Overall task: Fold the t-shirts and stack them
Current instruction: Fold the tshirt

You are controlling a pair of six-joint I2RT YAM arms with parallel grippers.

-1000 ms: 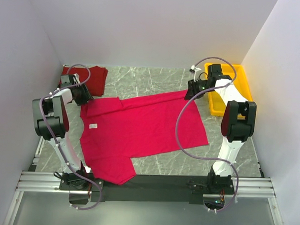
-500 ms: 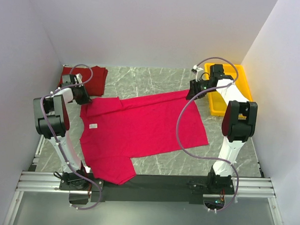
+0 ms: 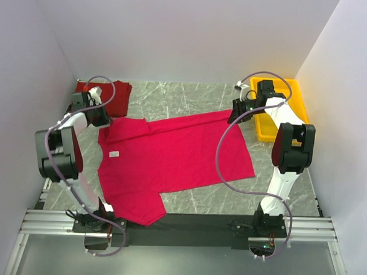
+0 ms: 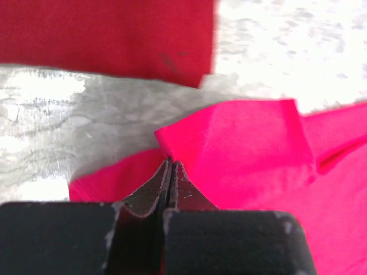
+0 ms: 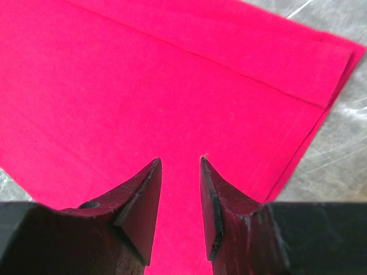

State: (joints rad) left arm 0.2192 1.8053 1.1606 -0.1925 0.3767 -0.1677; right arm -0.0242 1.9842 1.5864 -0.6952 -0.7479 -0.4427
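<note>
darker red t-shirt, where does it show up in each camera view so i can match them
Top external: the darker red t-shirt lies in the far left corner.
Left wrist: it runs along the top edge, left of centre.
Right wrist: not in it.
Shared landmark: the crimson t-shirt, which also shows in the left wrist view and the right wrist view.

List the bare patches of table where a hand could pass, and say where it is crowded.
Bare marble lies between the darker shirt and yellow tray, beyond the crimson shirt; more lies between its hem and the right arm's base. Crowded: the left claw, sleeve and darker shirt; the right claw beside the tray.
</note>
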